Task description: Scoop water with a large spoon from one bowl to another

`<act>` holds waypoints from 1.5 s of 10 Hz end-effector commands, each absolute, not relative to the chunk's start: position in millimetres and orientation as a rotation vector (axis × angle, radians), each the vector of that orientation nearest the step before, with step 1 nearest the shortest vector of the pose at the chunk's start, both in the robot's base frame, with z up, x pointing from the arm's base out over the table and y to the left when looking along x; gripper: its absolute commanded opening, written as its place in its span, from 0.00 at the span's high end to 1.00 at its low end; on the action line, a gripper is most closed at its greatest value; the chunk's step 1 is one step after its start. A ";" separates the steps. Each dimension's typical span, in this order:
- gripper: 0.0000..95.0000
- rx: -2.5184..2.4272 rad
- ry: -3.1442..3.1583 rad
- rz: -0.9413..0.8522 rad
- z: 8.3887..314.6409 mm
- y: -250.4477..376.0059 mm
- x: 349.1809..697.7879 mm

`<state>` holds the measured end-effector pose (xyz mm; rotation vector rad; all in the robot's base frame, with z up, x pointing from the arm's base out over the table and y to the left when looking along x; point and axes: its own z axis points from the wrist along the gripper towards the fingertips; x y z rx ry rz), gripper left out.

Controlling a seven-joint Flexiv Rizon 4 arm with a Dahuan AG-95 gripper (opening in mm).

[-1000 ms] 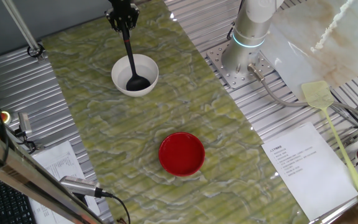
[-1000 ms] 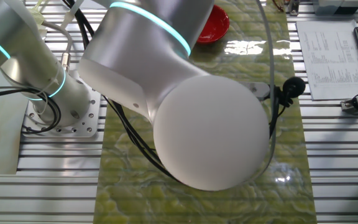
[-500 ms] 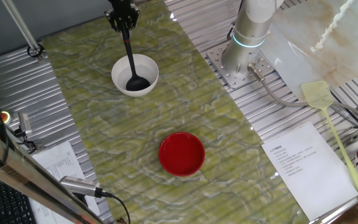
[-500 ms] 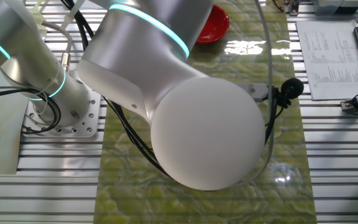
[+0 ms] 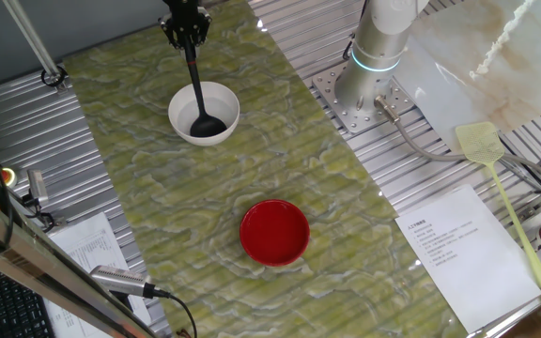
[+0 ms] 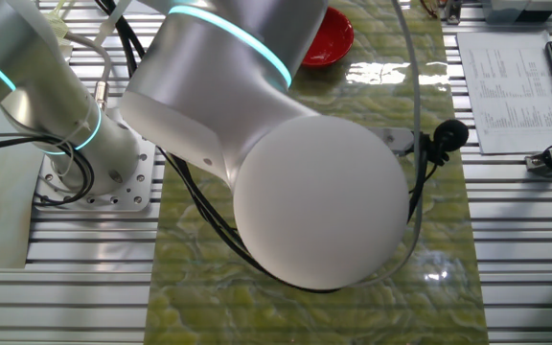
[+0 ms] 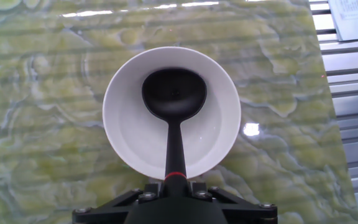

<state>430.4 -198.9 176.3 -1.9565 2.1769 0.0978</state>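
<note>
Two bowls sat well apart on the worktop, red bowl (image 5: 275, 232) near its middle, white bowl (image 5: 204, 113) toward the far edge, where the gripper (image 5: 187, 31), pinching the spoon (image 7: 174, 99), hung its scoop inside, likely for dipping or pouring.

Bright, even overhead light leaves glare patches on the glossy green surface (image 7: 278, 74) and soft shadows, all views sharp.
</note>
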 end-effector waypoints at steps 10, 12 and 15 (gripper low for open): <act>0.60 -1.957 2.186 0.092 175.3 -197.0 431.7; 0.60 -1.956 2.196 0.088 175.7 -196.6 432.3; 0.60 -1.940 2.216 0.088 176.6 -196.1 433.8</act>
